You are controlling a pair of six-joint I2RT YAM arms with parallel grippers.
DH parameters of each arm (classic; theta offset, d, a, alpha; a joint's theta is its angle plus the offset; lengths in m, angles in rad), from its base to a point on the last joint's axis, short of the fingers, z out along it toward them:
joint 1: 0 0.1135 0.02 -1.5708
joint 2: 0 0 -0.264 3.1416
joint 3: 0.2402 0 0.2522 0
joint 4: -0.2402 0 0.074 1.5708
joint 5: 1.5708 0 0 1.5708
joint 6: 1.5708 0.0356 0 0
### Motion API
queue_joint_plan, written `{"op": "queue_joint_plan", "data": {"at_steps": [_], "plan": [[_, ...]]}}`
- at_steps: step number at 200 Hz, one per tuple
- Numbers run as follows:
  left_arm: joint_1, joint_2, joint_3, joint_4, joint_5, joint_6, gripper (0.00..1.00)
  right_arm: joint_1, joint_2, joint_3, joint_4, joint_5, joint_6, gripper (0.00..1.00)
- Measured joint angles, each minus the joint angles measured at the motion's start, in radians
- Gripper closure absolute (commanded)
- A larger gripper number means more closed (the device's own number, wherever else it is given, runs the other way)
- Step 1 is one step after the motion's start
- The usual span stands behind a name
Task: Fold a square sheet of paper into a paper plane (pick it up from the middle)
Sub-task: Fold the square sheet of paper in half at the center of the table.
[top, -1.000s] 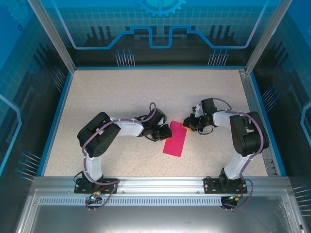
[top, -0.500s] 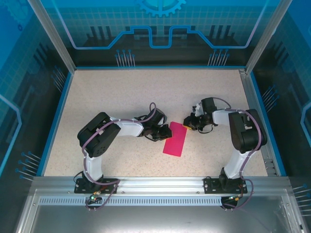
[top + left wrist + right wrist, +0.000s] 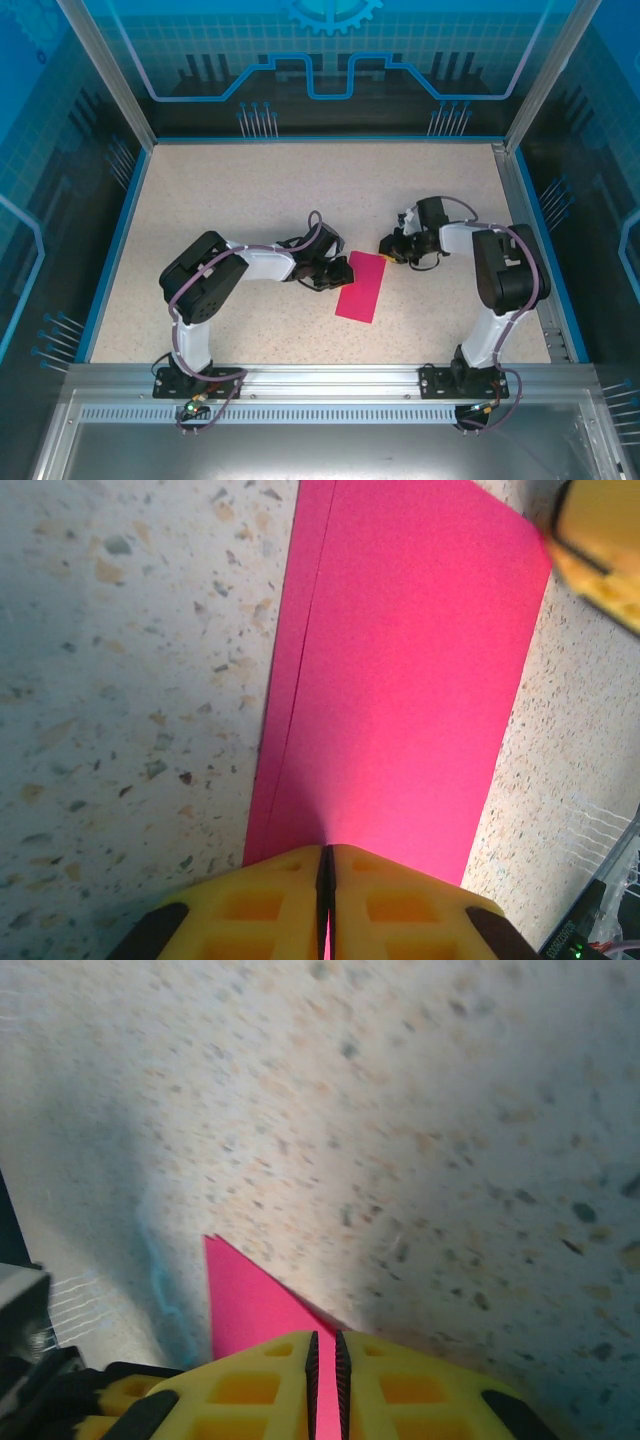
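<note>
On the speckled table [image 3: 250, 200], between your two arms, you have the magenta-pink sheet of paper [image 3: 362, 287] lying flat near the middle, doubled into a narrow rectangle whose two layers sit slightly offset along one long edge. Your left gripper [image 3: 340, 270] is clamped on the sheet's left side, yellow fingers [image 3: 250, 910] pressed together over it. Your right gripper [image 3: 388, 247] is at the far right corner, slightly open.

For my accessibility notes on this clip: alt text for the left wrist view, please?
The left gripper, shut, pinches the near edge of the folded pink paper on a speckled table; the right gripper sits at its far corner.
</note>
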Motion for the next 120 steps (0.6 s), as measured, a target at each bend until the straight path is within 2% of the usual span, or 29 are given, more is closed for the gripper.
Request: {"op": "queue_joint_plan", "data": {"at_steps": [69,120], "plan": [[-0.001,0.000,0.000,0.000,0.000,0.002,0.86,-0.009,-0.011,-0.014,0.003,-0.012,-0.002,0.83],[-0.003,-0.006,0.000,-0.001,0.000,0.000,0.84,0.032,-0.223,-0.047,-0.107,0.045,-0.031,0.80]]}}
